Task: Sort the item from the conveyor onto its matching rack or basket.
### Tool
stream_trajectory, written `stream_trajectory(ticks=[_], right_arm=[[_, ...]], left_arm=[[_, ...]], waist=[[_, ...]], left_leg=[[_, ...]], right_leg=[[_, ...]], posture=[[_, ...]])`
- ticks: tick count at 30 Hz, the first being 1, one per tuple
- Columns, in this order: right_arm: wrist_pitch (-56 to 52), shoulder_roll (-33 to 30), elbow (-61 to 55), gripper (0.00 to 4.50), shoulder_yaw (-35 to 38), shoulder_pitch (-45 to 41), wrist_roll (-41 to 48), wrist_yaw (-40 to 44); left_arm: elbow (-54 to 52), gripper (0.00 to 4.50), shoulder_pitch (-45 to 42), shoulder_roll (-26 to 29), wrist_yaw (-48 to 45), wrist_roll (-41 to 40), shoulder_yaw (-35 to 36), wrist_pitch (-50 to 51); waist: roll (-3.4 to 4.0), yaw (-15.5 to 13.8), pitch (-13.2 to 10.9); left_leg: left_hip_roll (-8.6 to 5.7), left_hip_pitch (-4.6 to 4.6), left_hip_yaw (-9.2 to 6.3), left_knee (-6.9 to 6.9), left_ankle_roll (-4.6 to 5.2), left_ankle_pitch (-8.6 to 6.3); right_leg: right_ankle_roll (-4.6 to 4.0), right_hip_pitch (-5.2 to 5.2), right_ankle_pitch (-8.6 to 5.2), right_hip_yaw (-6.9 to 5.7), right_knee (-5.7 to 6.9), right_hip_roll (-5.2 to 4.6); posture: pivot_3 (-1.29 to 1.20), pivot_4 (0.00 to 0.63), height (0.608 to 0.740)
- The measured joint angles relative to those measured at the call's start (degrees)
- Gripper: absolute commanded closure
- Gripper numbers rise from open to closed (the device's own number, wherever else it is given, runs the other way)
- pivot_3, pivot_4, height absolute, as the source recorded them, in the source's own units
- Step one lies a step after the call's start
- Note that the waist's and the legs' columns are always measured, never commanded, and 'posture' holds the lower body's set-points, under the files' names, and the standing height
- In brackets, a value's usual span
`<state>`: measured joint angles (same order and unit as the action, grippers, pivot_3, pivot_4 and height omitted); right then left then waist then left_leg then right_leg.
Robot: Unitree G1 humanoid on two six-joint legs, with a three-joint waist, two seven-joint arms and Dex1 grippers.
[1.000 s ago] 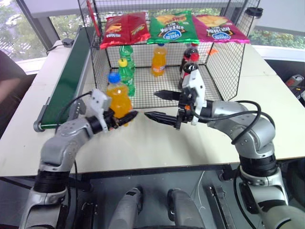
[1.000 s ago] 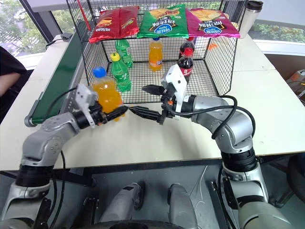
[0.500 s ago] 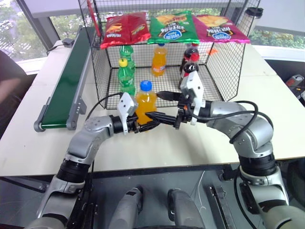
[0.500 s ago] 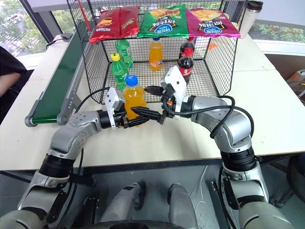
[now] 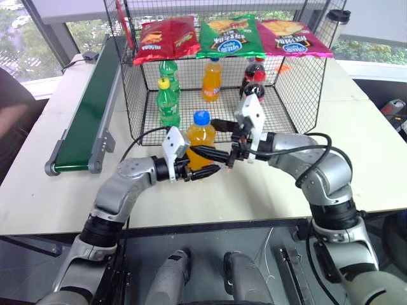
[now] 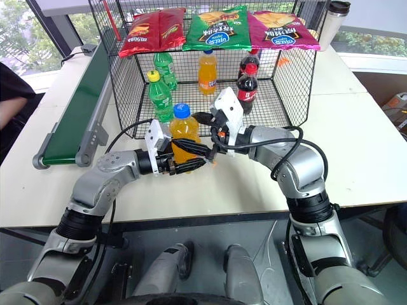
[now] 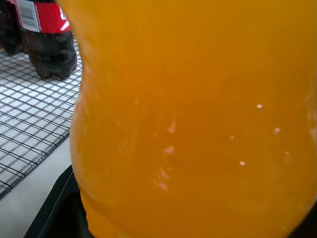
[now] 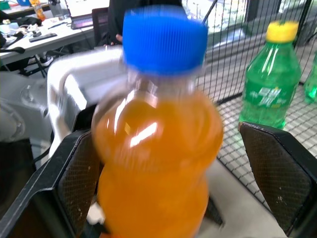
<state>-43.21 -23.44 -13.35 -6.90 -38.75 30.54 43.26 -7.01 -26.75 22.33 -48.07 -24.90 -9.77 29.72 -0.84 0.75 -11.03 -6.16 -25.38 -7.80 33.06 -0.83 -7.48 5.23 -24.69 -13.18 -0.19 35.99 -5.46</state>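
The item, an orange soda bottle [image 5: 201, 136] with a blue cap, is upright above the table in front of the rack. My left gripper [image 5: 200, 170] is shut on its lower body, which is the orange mass [image 7: 198, 119] in the left wrist view. My right gripper [image 5: 203, 136] comes in from the right and stands open, one finger in front of the bottle's upper half and one behind it. Seen from the right wrist, the bottle [image 8: 153, 148] sits between the two pads [image 8: 277, 168]. The dark-green conveyor [image 5: 89, 108] runs along the table's left side. The black wire rack [image 5: 299, 82] stands behind.
Inside the rack stand green soda bottles [image 5: 168, 95], another orange bottle [image 5: 212, 79] and cola bottles [image 5: 252, 79]. Three crisp bags [image 5: 227, 35] hang on its top rail. A tumbler [image 5: 336, 22] stands at the back right. A person [image 5: 13, 108] is at the left edge.
My left gripper has carried the bottle to the right, from near the conveyor's end to between my right gripper's open fingers. The right arm has hardly moved.
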Motion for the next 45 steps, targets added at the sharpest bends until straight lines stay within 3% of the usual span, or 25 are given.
stream_trajectory(ticks=[2, 3, 6, 7, 16, 17, 18, 19, 29, 40, 45], right_arm=[[0.3, 0.2, 0.3, 0.00, -0.1, 0.0, 0.0, 0.0], [0.3, 0.5, 0.6, 0.57, -0.1, -0.1, 0.0, 0.1], [0.6, 1.3, 0.8, 1.72, -0.4, -0.1, 0.0, 0.4], [0.7, 1.4, 0.9, 1.87, -0.4, -0.1, 0.0, 0.4], [1.0, 1.3, 1.1, 1.87, -0.5, -0.1, -0.2, 0.6], [1.0, 1.3, 1.1, 1.87, -0.5, -0.1, -0.2, 0.6], [1.0, 1.3, 1.1, 1.87, -0.5, -0.1, -0.4, 0.4], [1.0, 1.2, 1.3, 1.87, -0.6, -0.1, -1.0, 0.0], [1.1, 1.1, 2.0, 1.87, -0.6, -0.1, -2.4, -1.5], [7.0, 4.9, 13.0, 1.87, 2.6, -5.0, -8.6, -10.8], [13.2, 8.0, 20.6, 1.87, 3.2, -8.3, -12.8, -15.7]], left_arm=[[0.0, 1.52, 0.0, 0.0, 0.0, 0.1, 0.0, 0.0], [0.0, 1.52, 0.0, 0.0, 0.1, 0.1, 0.0, 0.0], [0.0, 1.52, 0.0, 0.1, 0.6, 0.2, 0.3, 0.1], [0.0, 1.52, 0.0, 0.1, 0.6, 0.3, 0.3, 0.1], [0.0, 1.52, 0.0, -0.2, 1.1, 0.7, 0.3, 0.1], [0.0, 0.50, 0.0, -0.2, 1.3, 0.7, 0.3, 0.1], [0.0, 0.11, 0.0, -0.4, 1.4, 0.7, 0.3, 0.0], [0.0, 0.05, -0.2, -0.7, 1.4, 0.7, 0.3, -0.4], [-1.1, 0.05, 0.4, 0.9, 3.6, 2.0, 0.8, -0.5], [-8.6, 0.05, 12.6, 11.5, 3.5, -0.4, 9.8, 3.6], [-8.8, 0.05, 12.9, 9.9, 8.3, -0.2, 13.4, 3.4]], waist=[[0.00, 0.0, 0.0], [0.00, 0.0, 0.0], [0.00, 0.0, 0.0], [0.00, 0.0, 0.0], [0.00, 0.0, 0.0], [0.00, 0.0, 0.0], [0.00, 0.0, 0.0], [0.00, 0.0, 0.0], [0.00, 0.1, 0.0], [0.05, 0.0, 0.0], [0.05, 0.0, 0.0]], left_leg=[[0.00, 0.00, 0.00, 0.00, 0.00, 0.00], [0.00, 0.00, 0.00, 0.01, 0.00, 0.00], [0.00, 0.00, 0.00, 0.01, 0.00, 0.00], [0.00, 0.00, 0.00, 0.01, 0.00, 0.00], [0.00, 0.00, 0.00, 0.01, 0.00, 0.00], [0.00, 0.00, 0.00, 0.01, 0.00, 0.00], [0.00, 0.01, 0.00, 0.01, 0.00, 0.00], [0.00, 0.00, 0.00, 0.02, 0.00, 0.00], [0.00, 0.02, 0.00, 0.03, 0.01, 0.01], [0.00, 0.02, 0.00, 0.00, -0.08, -0.04], [-0.01, 0.03, 0.01, 0.01, -0.10, -0.05]], right_leg=[[0.00, 0.00, 0.00, 0.00, 0.00, 0.00], [0.00, 0.00, 0.00, 0.00, 0.00, 0.00], [0.00, 0.00, 0.00, 0.00, 0.01, 0.00], [0.00, 0.00, 0.00, 0.00, 0.01, 0.01], [0.01, 0.00, 0.01, 0.00, 0.02, 0.01], [0.01, 0.00, 0.00, 0.00, 0.02, 0.01], [0.01, 0.00, 0.01, 0.00, 0.02, 0.01], [0.01, 0.00, 0.01, 0.00, 0.03, 0.01], [0.09, 0.00, 0.05, 0.01, 0.06, 0.02], [-0.02, -0.06, 0.00, 0.03, 0.09, 0.13], [-0.02, -0.05, 0.01, 0.04, 0.10, 0.14]], posture=[[0.00, 0.150, 0.739], [0.00, 0.150, 0.739], [0.00, 0.150, 0.739], [0.00, 0.150, 0.739], [0.00, 0.150, 0.739], [0.00, 0.150, 0.739], [0.00, 0.150, 0.739], [0.00, 0.150, 0.739], [0.00, 0.150, 0.739], [0.00, 0.150, 0.739], [0.00, 0.150, 0.739]])
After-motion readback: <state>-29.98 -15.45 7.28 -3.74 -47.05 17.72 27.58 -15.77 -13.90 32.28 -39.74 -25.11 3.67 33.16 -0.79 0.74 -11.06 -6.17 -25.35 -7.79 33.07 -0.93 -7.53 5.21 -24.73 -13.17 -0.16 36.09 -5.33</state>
